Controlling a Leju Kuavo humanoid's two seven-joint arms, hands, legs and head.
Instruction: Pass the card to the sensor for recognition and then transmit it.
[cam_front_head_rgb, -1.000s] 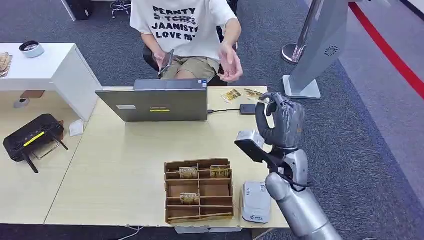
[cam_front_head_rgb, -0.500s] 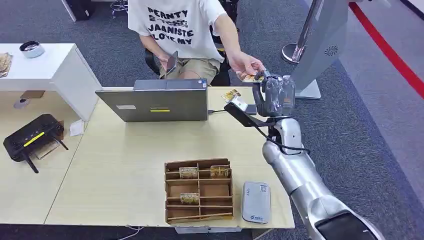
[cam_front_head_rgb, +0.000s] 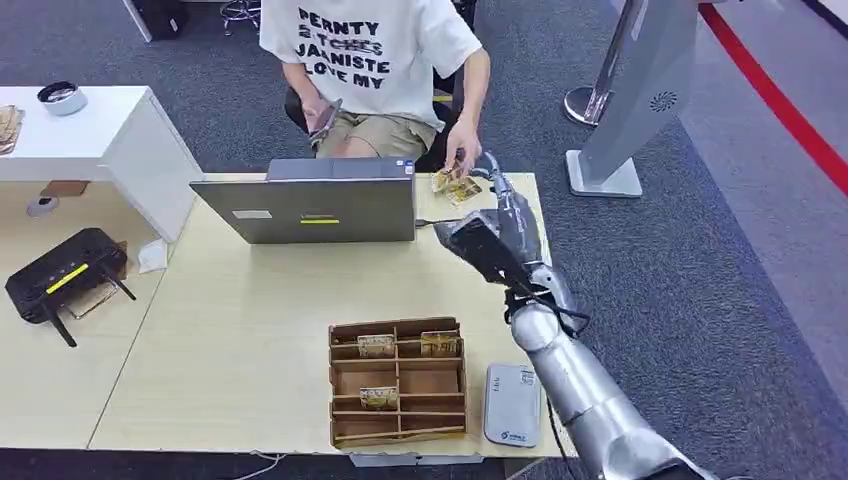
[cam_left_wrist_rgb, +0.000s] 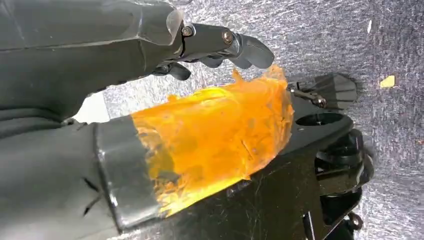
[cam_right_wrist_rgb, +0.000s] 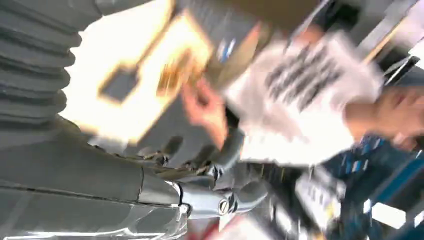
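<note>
Handover looks done: the card (cam_front_head_rgb: 457, 190) lies at the bench's (cam_front_head_rgb: 250, 330) one o'clock corner under the person's hand (cam_front_head_rgb: 462, 150). The right hand (cam_front_head_rgb: 505, 215) hovers beside, fingers apart, empty. Next, I judge, calls for retreating toward the card box (cam_front_head_rgb: 398, 380).

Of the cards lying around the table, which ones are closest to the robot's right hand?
The cards at the table's far edge, under the person's hand, just beyond the right hand. The cards in the cardboard organizer lie much nearer the robot's body.
</note>
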